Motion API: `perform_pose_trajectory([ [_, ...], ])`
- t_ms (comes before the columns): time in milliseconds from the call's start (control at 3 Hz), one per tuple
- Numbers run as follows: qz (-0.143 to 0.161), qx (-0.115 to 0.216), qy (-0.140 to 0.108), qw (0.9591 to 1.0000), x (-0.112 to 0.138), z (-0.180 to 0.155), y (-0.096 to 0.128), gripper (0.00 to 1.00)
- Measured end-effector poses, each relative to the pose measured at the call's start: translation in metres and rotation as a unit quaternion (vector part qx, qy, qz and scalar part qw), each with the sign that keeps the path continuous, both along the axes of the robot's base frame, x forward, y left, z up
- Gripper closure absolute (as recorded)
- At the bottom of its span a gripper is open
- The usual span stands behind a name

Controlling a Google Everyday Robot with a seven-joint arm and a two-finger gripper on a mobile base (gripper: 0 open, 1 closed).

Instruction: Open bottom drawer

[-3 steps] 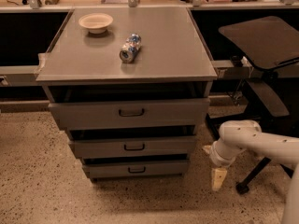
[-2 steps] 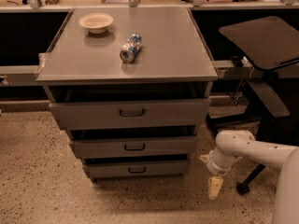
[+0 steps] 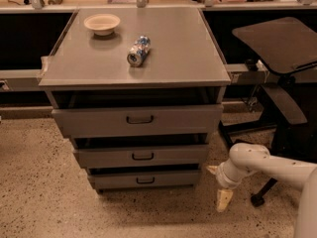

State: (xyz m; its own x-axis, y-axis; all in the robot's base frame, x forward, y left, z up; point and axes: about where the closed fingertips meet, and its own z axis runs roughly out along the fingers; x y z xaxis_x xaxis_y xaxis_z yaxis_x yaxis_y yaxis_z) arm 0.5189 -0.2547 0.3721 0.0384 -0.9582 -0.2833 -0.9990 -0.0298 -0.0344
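Note:
The bottom drawer is the narrowest, lowest grey front of the cabinet, with a small dark bar handle at its centre. A dark gap shows above its front. My gripper is low at the right of the cabinet, just off the drawer's right end and near the floor. Its two cream fingers are spread apart and hold nothing. It is not touching the handle. The white arm comes in from the right.
The middle drawer and top drawer sit above. A bowl and a lying can are on the cabinet top. A chair base and wheel stand at right. Speckled floor lies in front.
The arm and gripper have moved left and slightly down, closer to the cabinet's lower right corner. The drawers have not moved.

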Motion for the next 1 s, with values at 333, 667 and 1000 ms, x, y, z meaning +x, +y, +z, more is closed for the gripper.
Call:
perform_pose_trajectory([
  [333,0.013,0.092,-0.064,0.9936,0.02,-0.044,0.038,0.0],
  [667,0.071,0.133,-0.095,0.984,0.03,-0.073,0.066,0.0],
  [1000,0.073,0.13,-0.092,0.9846,0.026,-0.07,0.067,0.0],
])
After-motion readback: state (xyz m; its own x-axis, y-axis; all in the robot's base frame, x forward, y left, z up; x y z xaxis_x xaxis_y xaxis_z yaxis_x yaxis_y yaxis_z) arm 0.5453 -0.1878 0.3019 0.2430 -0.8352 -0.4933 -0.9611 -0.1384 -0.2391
